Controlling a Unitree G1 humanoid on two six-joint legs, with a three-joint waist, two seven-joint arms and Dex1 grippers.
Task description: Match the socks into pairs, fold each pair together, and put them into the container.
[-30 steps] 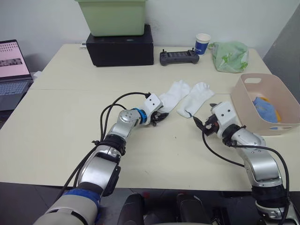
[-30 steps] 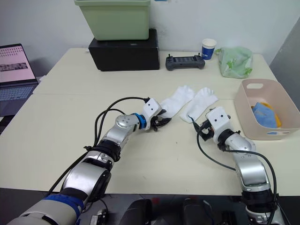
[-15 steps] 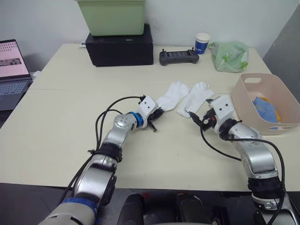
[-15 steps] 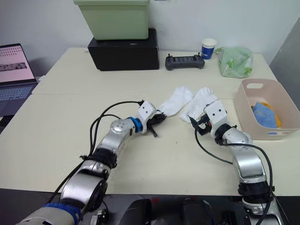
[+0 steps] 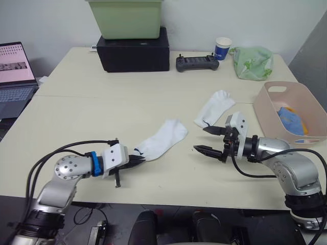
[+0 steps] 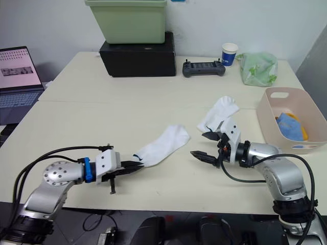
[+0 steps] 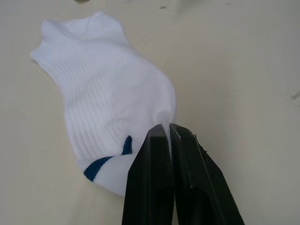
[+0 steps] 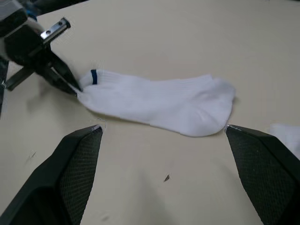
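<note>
Left pincer [image 5: 137, 158] is pinched tight on one white sock [image 5: 162, 138], which lies flat on the table [image 5: 76, 112] stretching away from its tips. Right pincer [image 5: 210, 140] is spread wide, aimed at that sock; second white sock [image 5: 214, 107] lies just behind it, pink basin [image 5: 265, 115] off to its side.

Two white ankle socks lay on the table, one [image 5: 161, 139] nearer the front edge, one [image 5: 214, 108] farther back. One pale pink plastic basin [image 5: 268, 115] held a light blue sock [image 5: 289, 118].
</note>
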